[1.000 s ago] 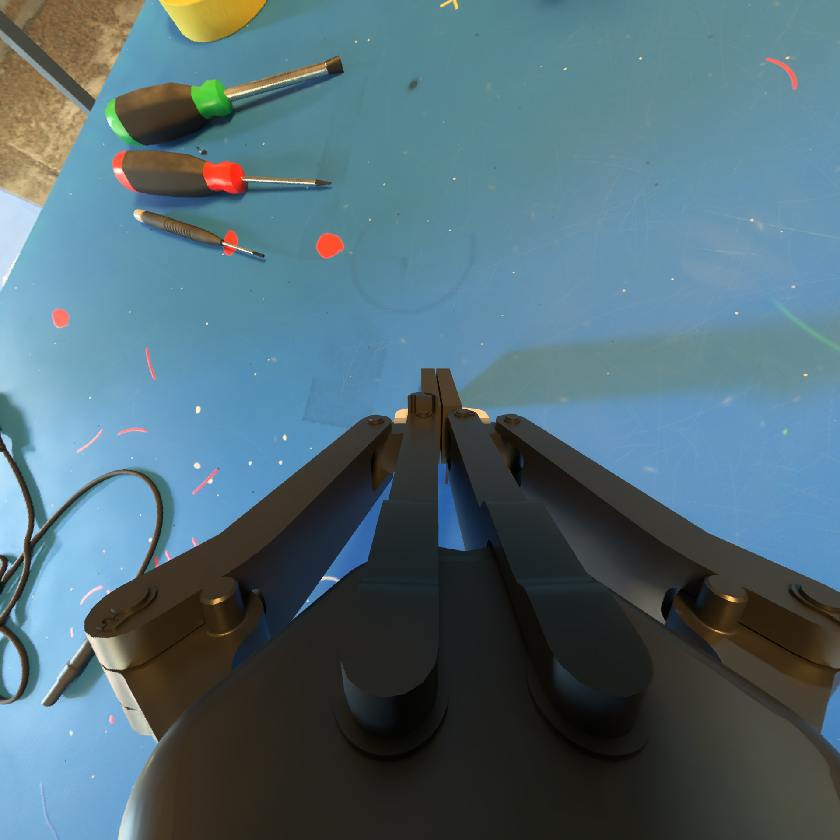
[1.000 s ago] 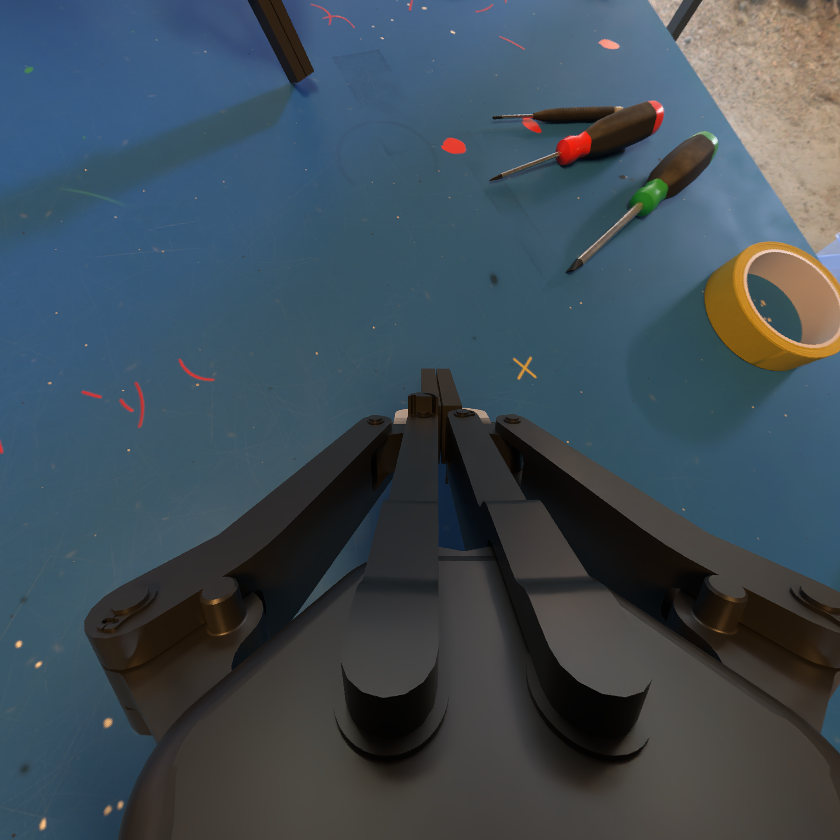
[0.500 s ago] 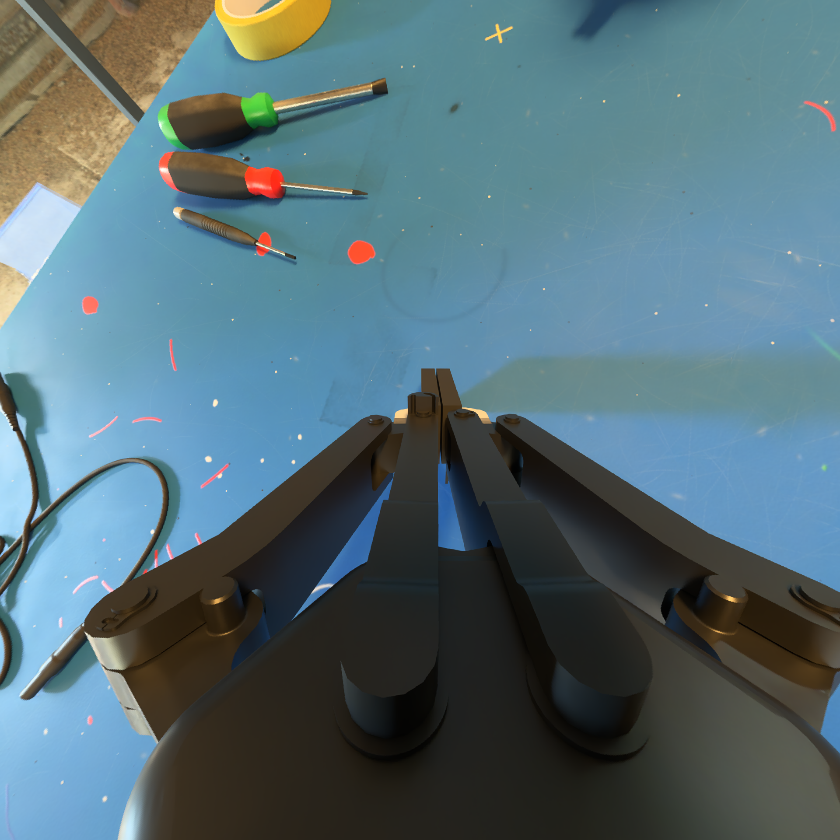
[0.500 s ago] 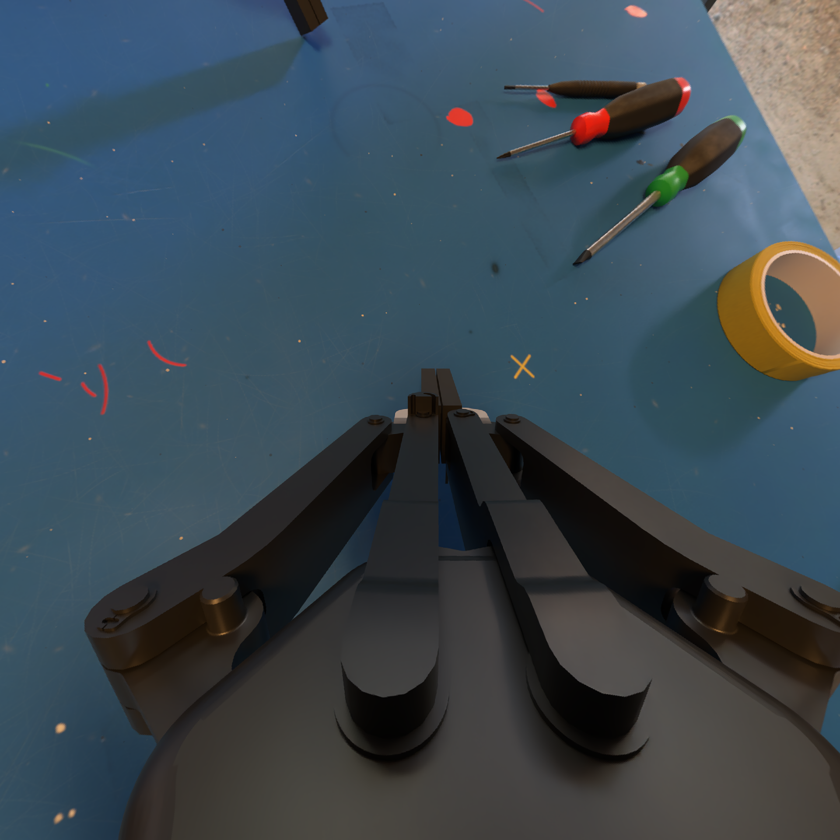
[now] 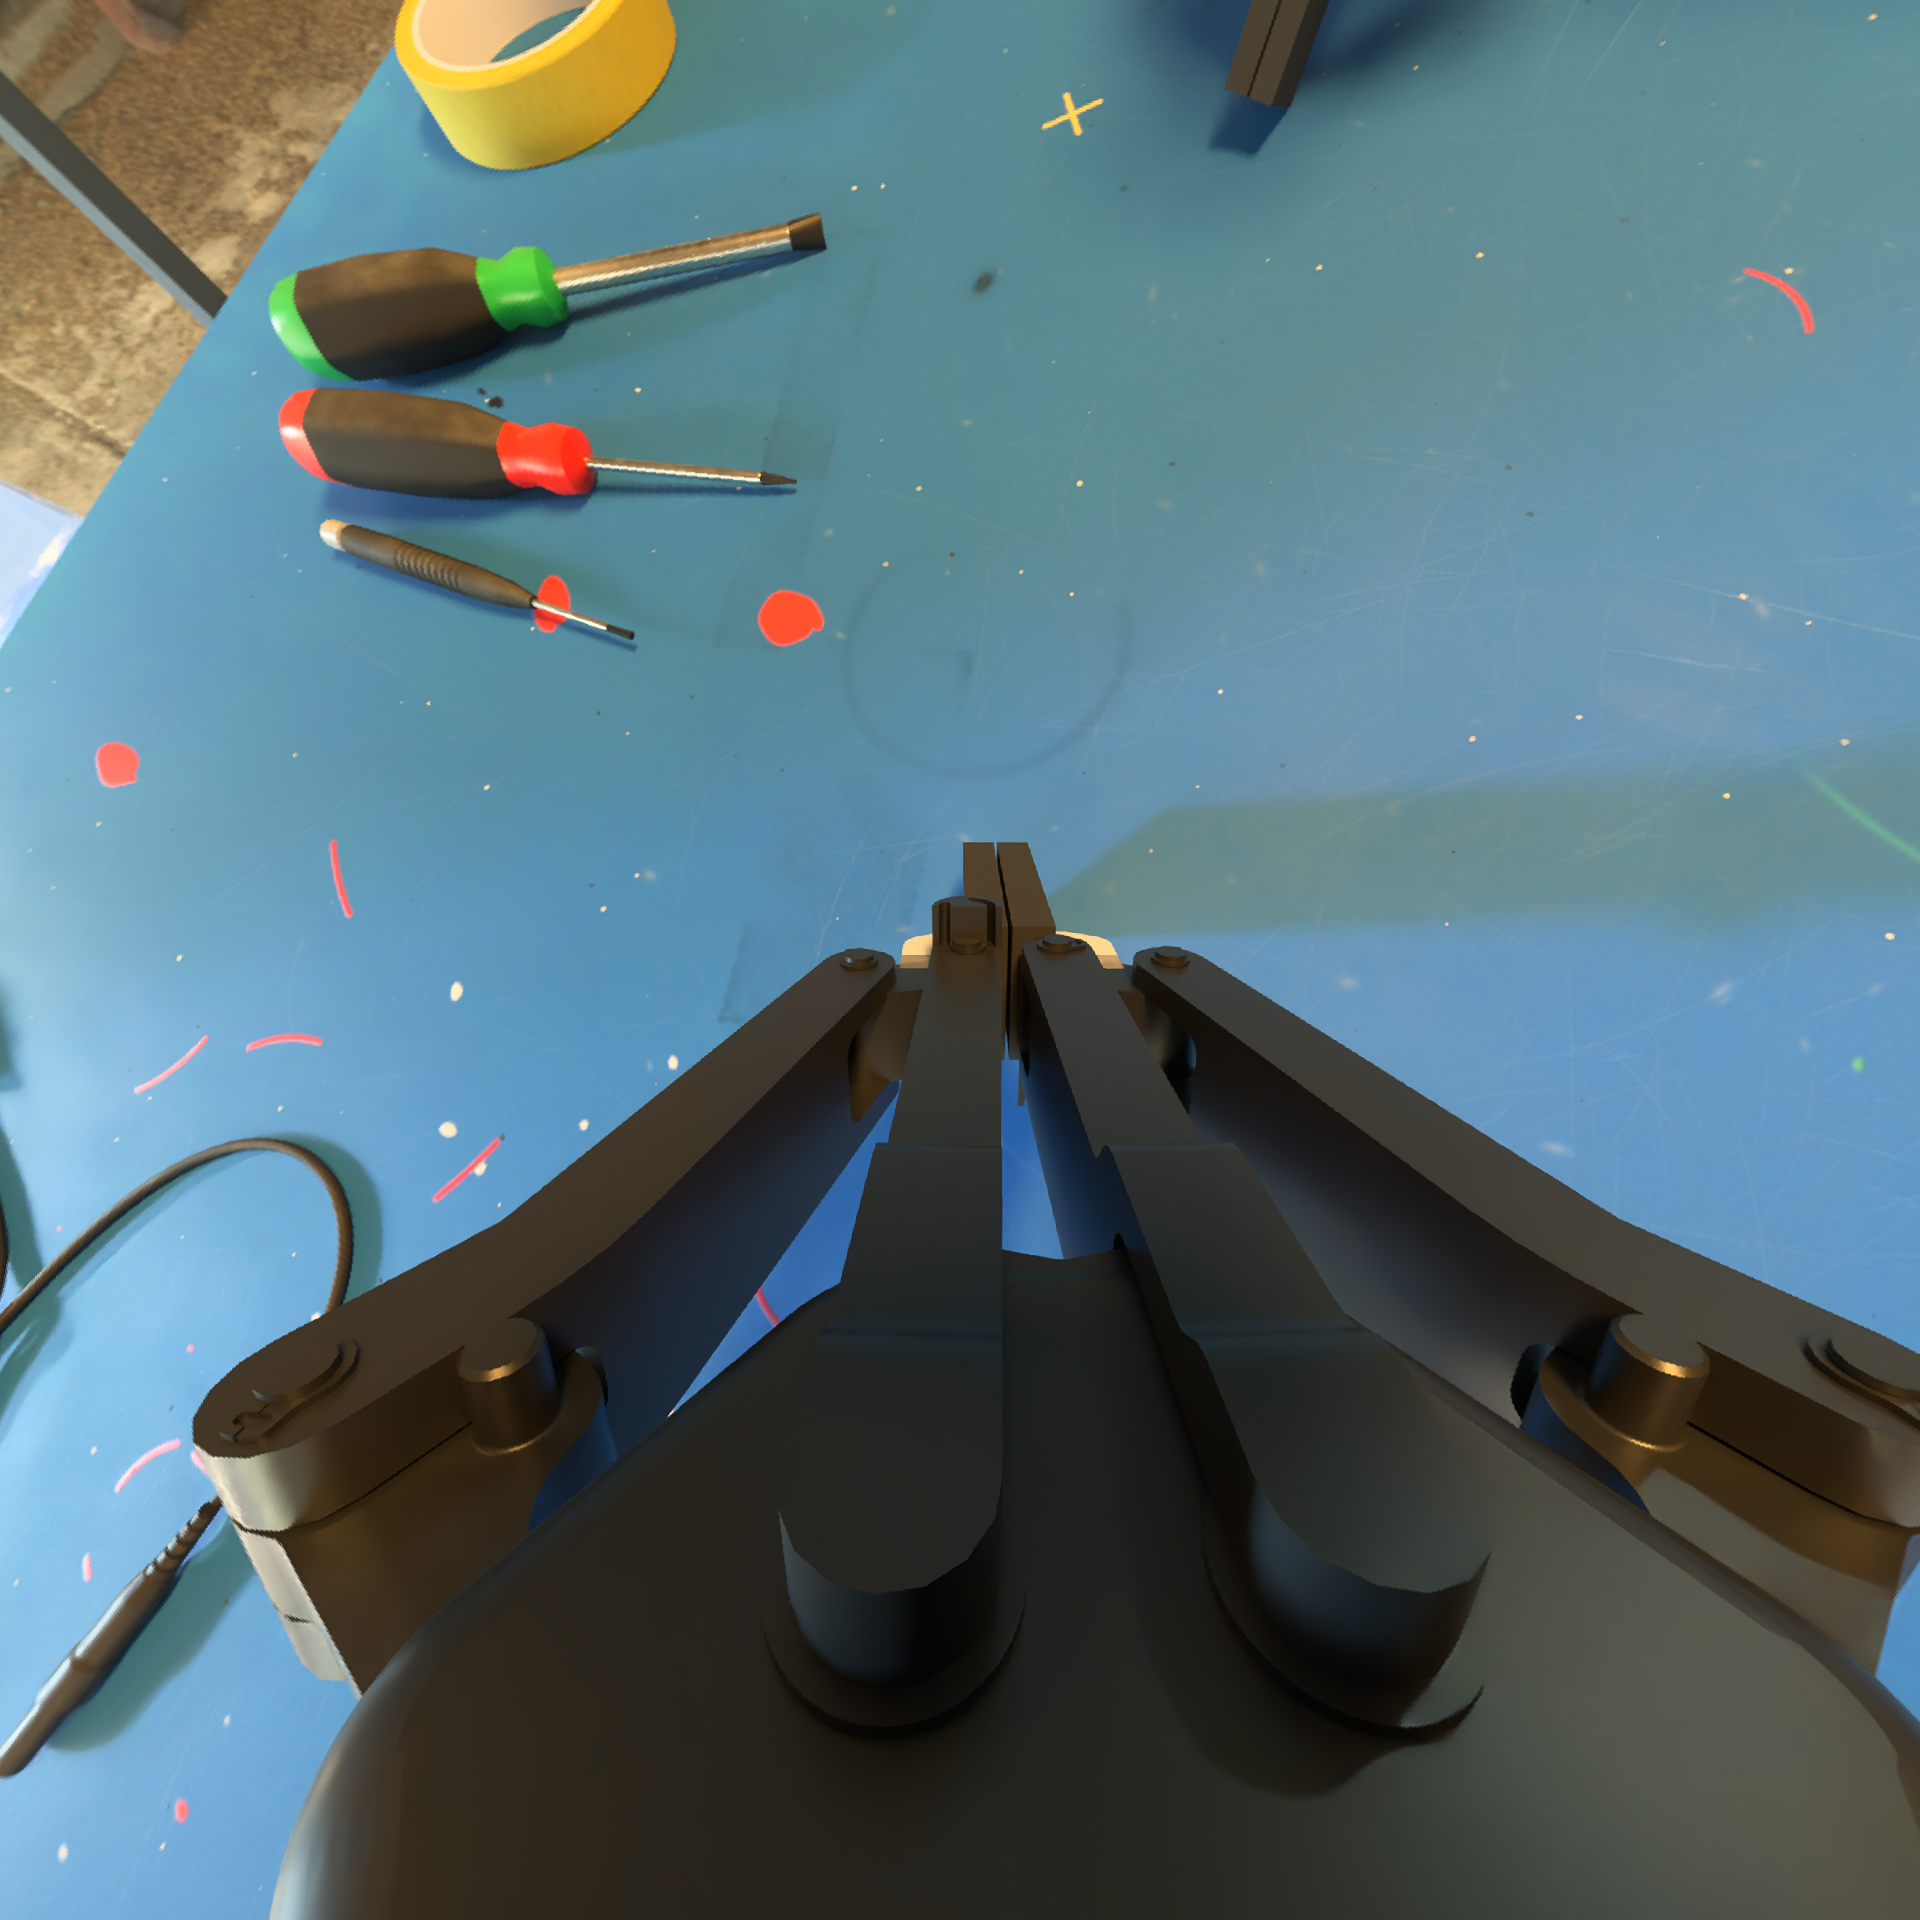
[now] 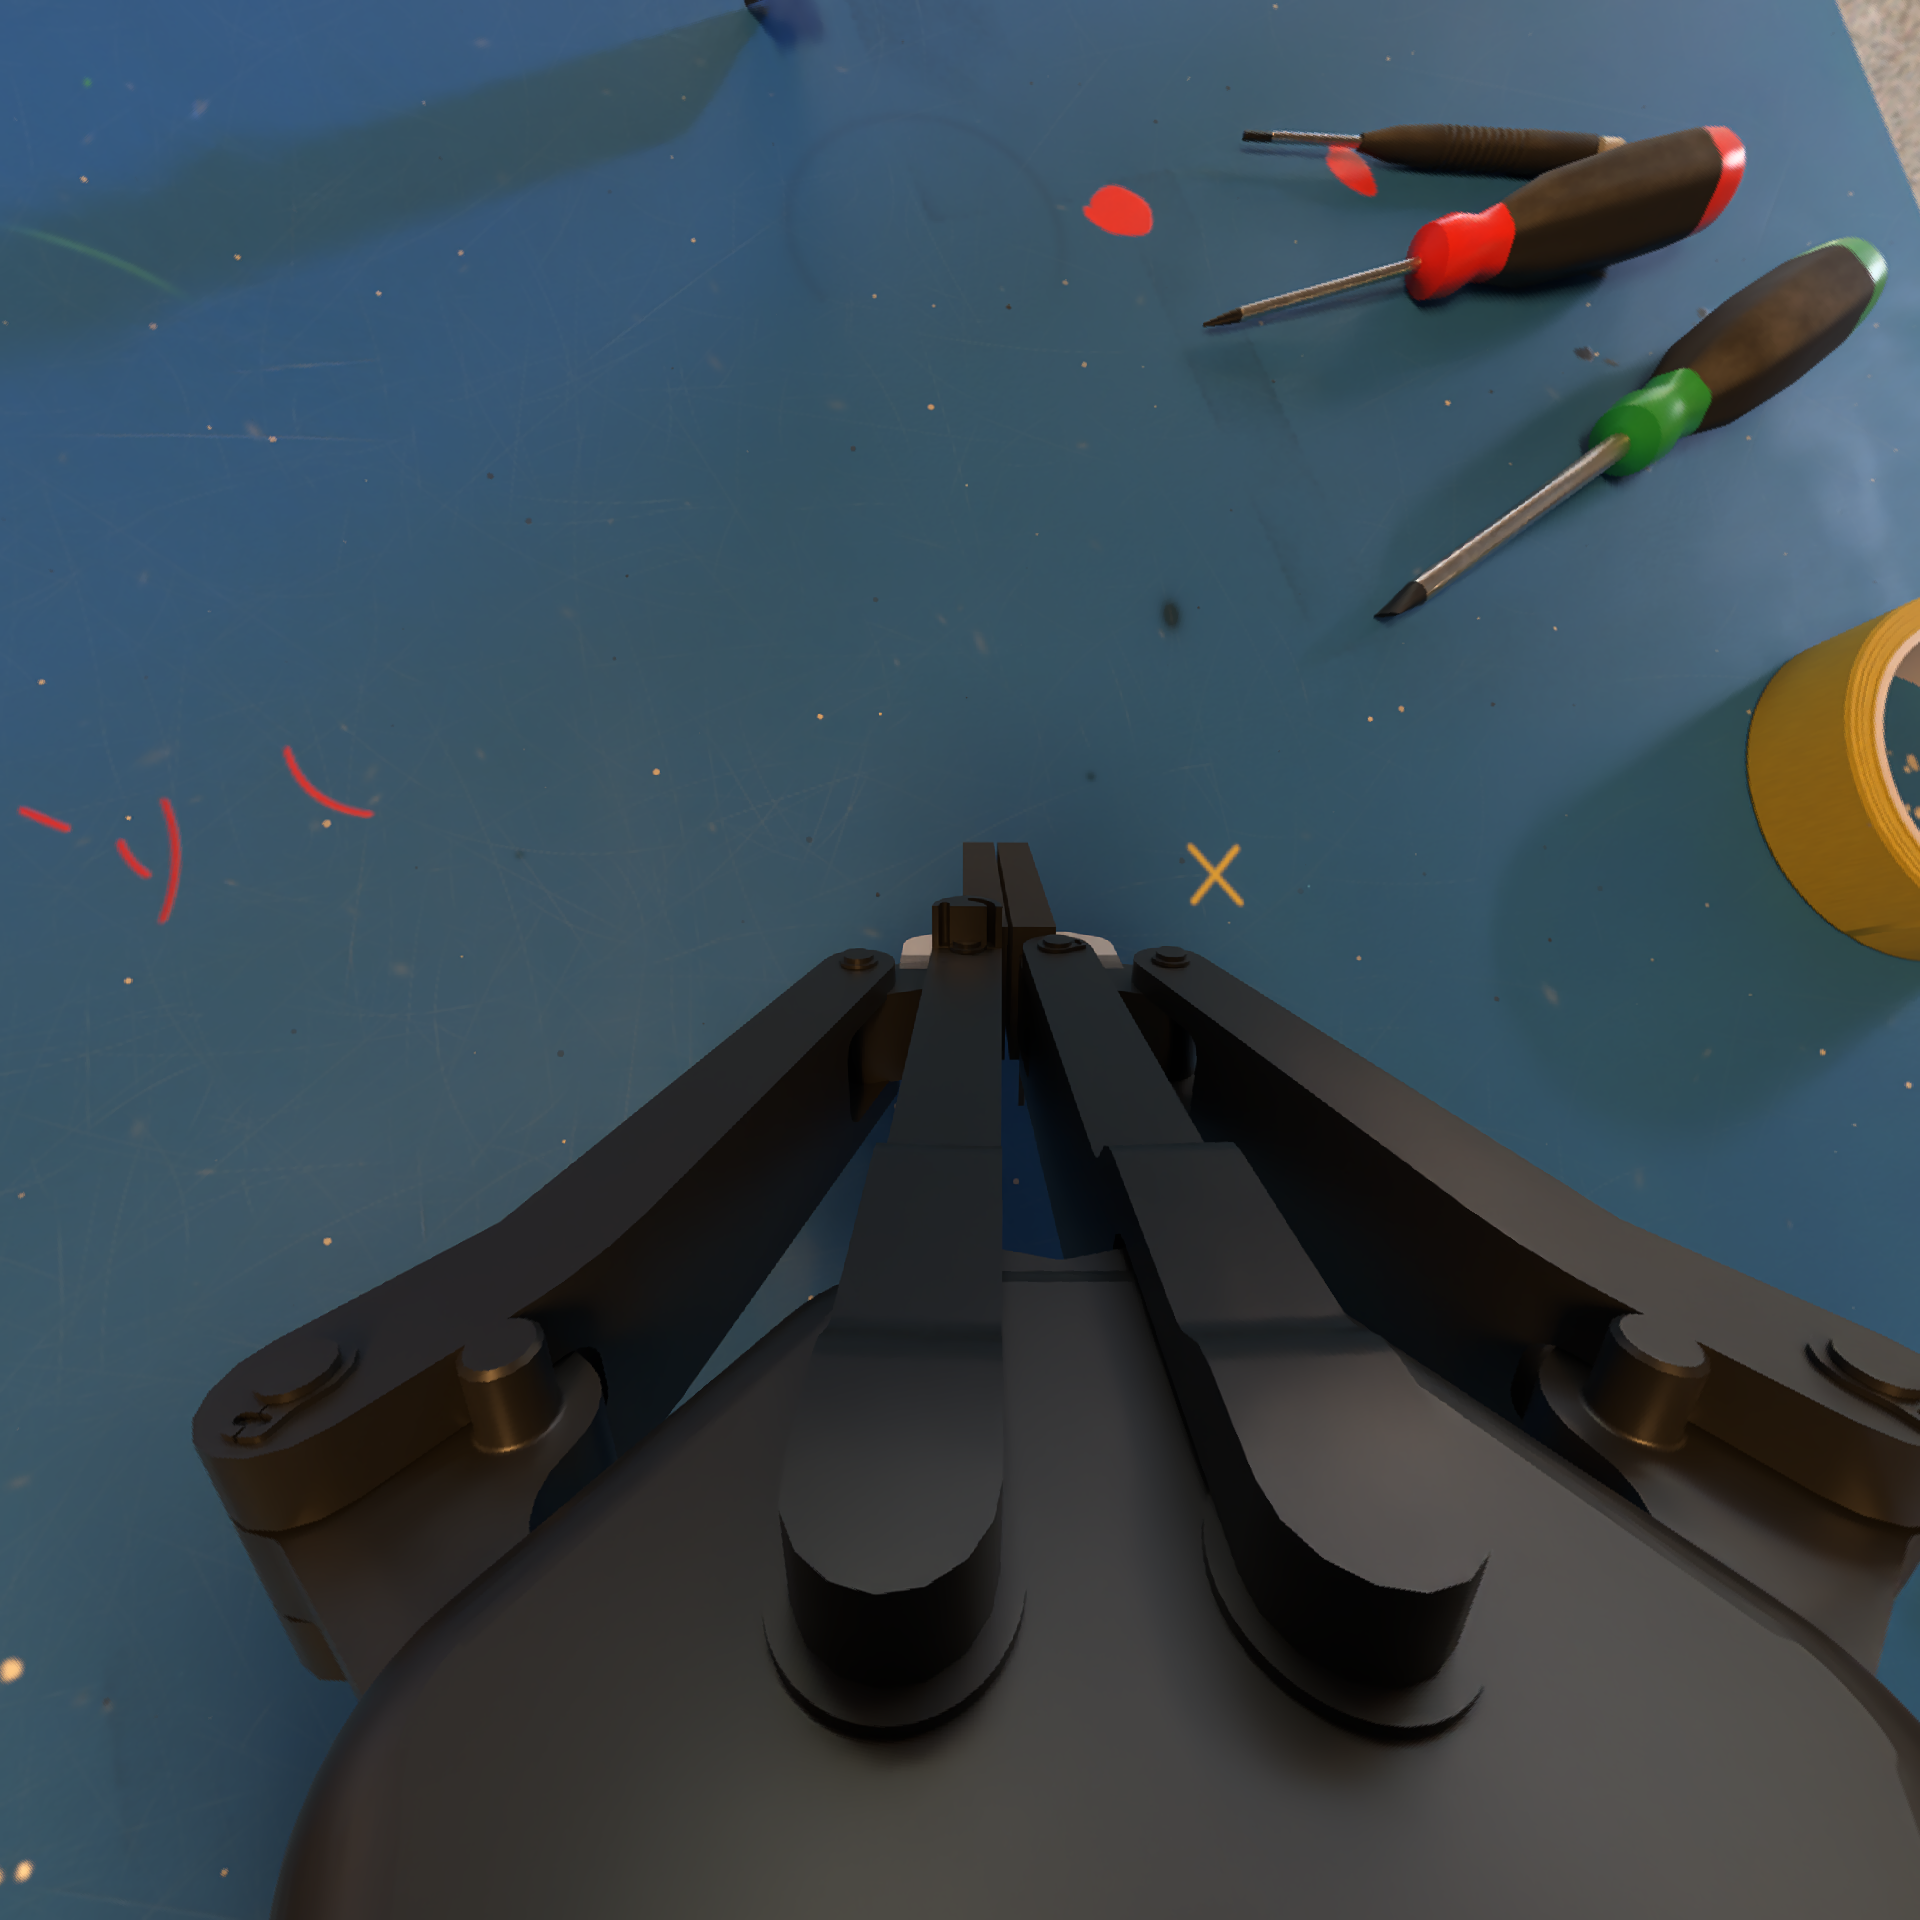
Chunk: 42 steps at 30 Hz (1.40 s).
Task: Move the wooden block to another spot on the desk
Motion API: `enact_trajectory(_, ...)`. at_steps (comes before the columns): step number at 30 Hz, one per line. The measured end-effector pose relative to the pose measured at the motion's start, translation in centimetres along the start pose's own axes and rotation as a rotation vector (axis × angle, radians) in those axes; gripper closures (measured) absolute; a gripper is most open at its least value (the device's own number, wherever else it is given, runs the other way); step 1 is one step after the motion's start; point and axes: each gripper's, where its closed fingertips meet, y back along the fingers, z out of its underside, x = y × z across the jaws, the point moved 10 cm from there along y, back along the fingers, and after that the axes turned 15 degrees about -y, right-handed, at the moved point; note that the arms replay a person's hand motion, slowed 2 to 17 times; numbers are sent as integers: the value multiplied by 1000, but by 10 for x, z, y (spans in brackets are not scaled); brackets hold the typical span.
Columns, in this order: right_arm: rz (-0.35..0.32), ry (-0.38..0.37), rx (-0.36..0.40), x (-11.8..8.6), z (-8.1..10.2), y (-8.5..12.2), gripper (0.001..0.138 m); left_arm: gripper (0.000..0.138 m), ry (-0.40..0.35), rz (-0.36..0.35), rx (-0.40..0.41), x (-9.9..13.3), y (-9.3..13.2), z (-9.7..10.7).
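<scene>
No wooden block shows in either view. My left gripper (image 5: pixel 997 868) is shut and empty, its fingertips pressed together above the blue desk (image 5: pixel 1403 499). My right gripper (image 6: pixel 997 868) is also shut and empty above the desk (image 6: pixel 623 540), just left of a small yellow cross mark (image 6: pixel 1214 875). In the left wrist view the same cross (image 5: pixel 1070 112) lies far ahead, with the right gripper's dark fingertips (image 5: pixel 1270 57) at the top edge beside it.
A yellow tape roll (image 5: pixel 540 78) (image 6: pixel 1834 790), a green-handled screwdriver (image 5: pixel 416 307) (image 6: pixel 1756 348), a red-handled one (image 5: pixel 416 442) (image 6: pixel 1579 213) and a thin dark one (image 5: pixel 436 566) (image 6: pixel 1475 148) lie near the desk edge. A black cable (image 5: pixel 260 1169) loops at the left.
Both grippers stay shut. In the right view the tools and tape have grown and slid right. In the left view the other gripper's tips have come into sight.
</scene>
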Motion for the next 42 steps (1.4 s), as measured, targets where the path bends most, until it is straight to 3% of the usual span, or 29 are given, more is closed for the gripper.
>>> enact_trajectory(9,-7,50,-38,-1,-3,0,138,138,-7,67,59,2,-4,-13)
enact_trajectory(19,-1,103,-84,-3,-4,1,138,138,-96,38,-42,3,-7,-21)
enact_trajectory(32,-24,109,-99,-4,0,6,138,138,-69,93,-42,-8,-3,-7)
enact_trajectory(42,-67,105,-127,-2,0,8,138,138,-83,148,-57,-11,-4,-9)
